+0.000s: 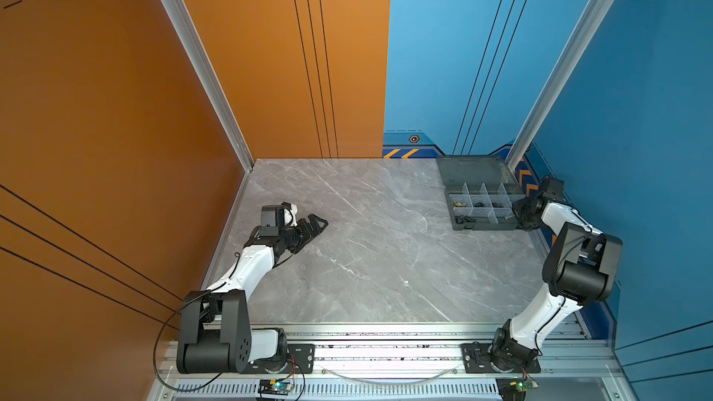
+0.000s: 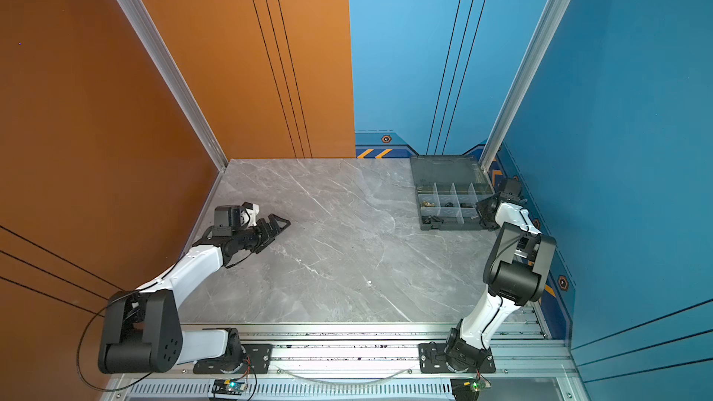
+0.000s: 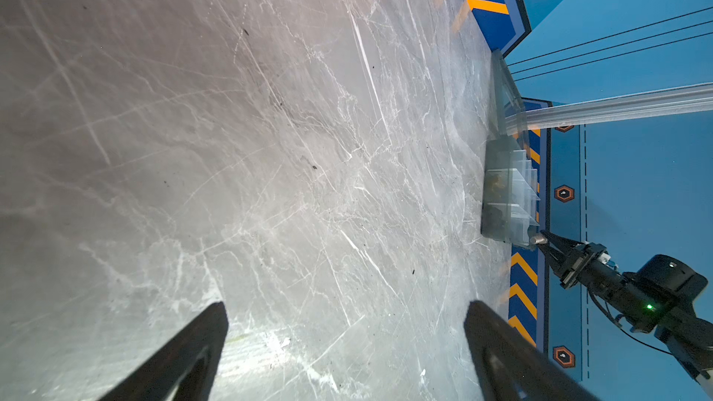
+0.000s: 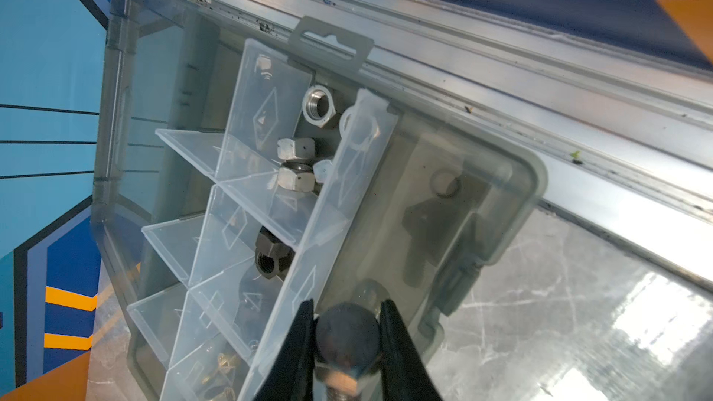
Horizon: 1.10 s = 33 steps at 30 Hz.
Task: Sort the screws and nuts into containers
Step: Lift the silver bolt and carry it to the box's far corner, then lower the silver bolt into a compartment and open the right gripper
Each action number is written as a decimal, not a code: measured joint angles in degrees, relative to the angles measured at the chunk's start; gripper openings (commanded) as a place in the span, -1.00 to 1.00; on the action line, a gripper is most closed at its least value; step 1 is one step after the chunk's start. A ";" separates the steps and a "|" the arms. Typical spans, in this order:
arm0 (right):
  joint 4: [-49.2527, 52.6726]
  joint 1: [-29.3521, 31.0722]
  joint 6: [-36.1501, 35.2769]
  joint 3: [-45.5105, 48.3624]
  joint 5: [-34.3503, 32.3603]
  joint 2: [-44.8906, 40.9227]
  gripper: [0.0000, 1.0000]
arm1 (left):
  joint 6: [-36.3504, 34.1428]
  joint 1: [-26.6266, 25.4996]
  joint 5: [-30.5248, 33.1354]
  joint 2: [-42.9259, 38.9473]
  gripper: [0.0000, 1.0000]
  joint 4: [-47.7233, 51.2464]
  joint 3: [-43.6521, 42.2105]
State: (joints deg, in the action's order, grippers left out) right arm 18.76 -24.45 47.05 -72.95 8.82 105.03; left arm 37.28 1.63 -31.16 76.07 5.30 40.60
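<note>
My right gripper clamps the silver bolt at the end compartment of the organiser box, poised, I'd say, to drop it there (left gripper parked, jaws apart).

wide bare tabletop mid-scene, organiser box tight against blue wall, pale dividers narrowing its inside

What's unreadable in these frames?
Silver bolt in right gripper: right wrist view, one end cut off by the frame edge; length unclear.
Jaws of the right gripper: both top views, hidden behind its own wrist.
Organiser box contents: both top views, too small to count.
Brass wing nuts: right wrist view, blurred behind pale dividers, partly cut off.
Dark shape inside the box: right wrist view, smoky plastic blurs it.
</note>
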 measured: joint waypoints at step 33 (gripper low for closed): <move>0.59 0.13 0.02 -4.52 0.00 7.06 -0.31 | 0.26 0.20 -0.63 -2.21 0.95 -1.36 -0.85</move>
State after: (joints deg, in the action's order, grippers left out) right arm 19.35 -24.32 47.07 -77.47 8.82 112.09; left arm 37.54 1.83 -31.79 73.87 3.95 39.75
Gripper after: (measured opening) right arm 0.329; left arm 0.976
